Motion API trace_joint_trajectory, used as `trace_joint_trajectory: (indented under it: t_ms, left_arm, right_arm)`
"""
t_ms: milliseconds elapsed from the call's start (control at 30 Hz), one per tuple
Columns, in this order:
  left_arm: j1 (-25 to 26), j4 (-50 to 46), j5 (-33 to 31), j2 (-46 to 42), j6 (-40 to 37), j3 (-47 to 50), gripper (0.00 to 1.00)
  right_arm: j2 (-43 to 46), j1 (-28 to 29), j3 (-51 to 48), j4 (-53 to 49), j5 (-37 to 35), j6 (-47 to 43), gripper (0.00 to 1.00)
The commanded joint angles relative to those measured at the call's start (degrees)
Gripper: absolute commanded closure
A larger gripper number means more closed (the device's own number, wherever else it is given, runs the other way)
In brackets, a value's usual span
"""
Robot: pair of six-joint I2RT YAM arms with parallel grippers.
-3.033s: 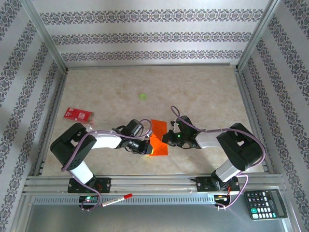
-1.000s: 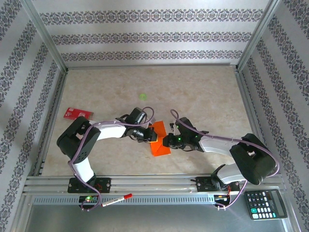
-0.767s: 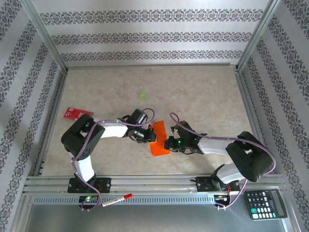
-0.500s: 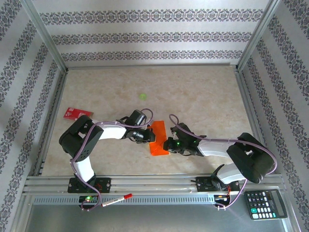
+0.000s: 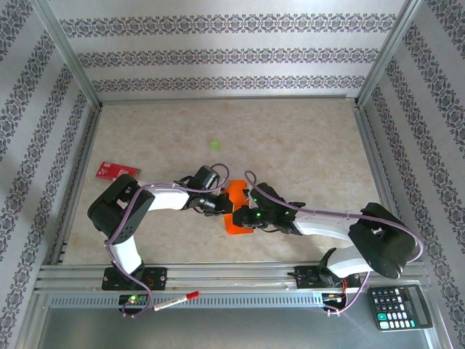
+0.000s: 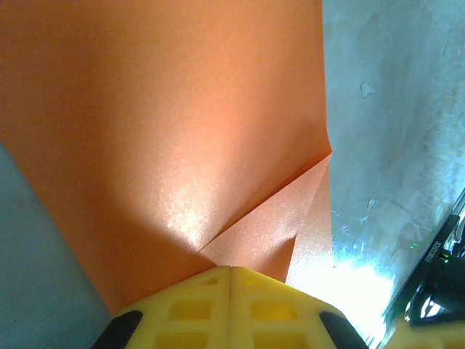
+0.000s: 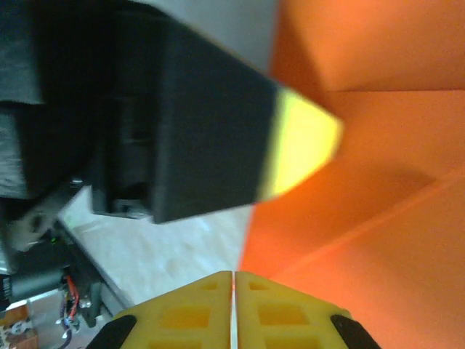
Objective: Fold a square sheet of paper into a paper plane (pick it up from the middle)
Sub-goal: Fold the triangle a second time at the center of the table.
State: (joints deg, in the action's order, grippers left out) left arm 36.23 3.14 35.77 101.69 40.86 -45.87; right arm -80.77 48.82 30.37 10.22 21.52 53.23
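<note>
The square sheet of paper point(image 5: 240, 223) lies creased and partly folded on the table between my two arms, bright orange. It takes up most of the left wrist view point(image 6: 167, 131), with a diagonal flap running to its right edge. My left gripper point(image 5: 221, 206) point(image 6: 229, 270) is shut, its yellow tips pressed down on the sheet where the creases meet. My right gripper point(image 5: 245, 214) point(image 7: 233, 275) is shut too, its tips at the paper's point(image 7: 378, 189) left edge. Close in front of it is a left fingertip point(image 7: 301, 145). No paper plane shape is recognisable.
A small red card point(image 5: 117, 171) lies at the left and a tiny green spot point(image 5: 214, 145) farther back. Metal frame rails point(image 5: 218, 275) border the table, patterned walls stand beyond them. A calculator point(image 5: 396, 306) and a marker point(image 5: 178, 300) lie on the near ledge.
My right gripper has risen a little and shifted slightly left, still beside the left gripper. The left gripper has shifted on the paper, which now shows less.
</note>
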Motion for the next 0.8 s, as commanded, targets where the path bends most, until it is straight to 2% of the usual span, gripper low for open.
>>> trace_joint_trajectory:
  t_ms: [0, 200, 433, 767]
  left_arm:
    - [-0.81, -2.08, -2.50, 2.94, -0.20, 1.91, 1.00]
    - [-0.81, -2.60, -2.54, 3.16, -0.44, 1.75, 1.00]
    - [-0.81, -3.27, -2.46, 3.07, -1.01, 1.38, 1.00]
    - [-0.77, -4.76, -3.18, 3.13, -2.00, 1.19, 1.00]
  right_arm:
    - [-3.64, 1.79, 1.83, 4.73, 2.15, -0.25, 0.91]
    - [-9.28, 3.21, 2.94, 8.56, 3.35, 0.05, 0.93]
    - [-13.55, 3.21, 2.66, 8.60, 3.18, -1.33, 0.95]
    - [-13.94, 3.46, -0.76, 8.11, 4.14, -0.51, 0.97]
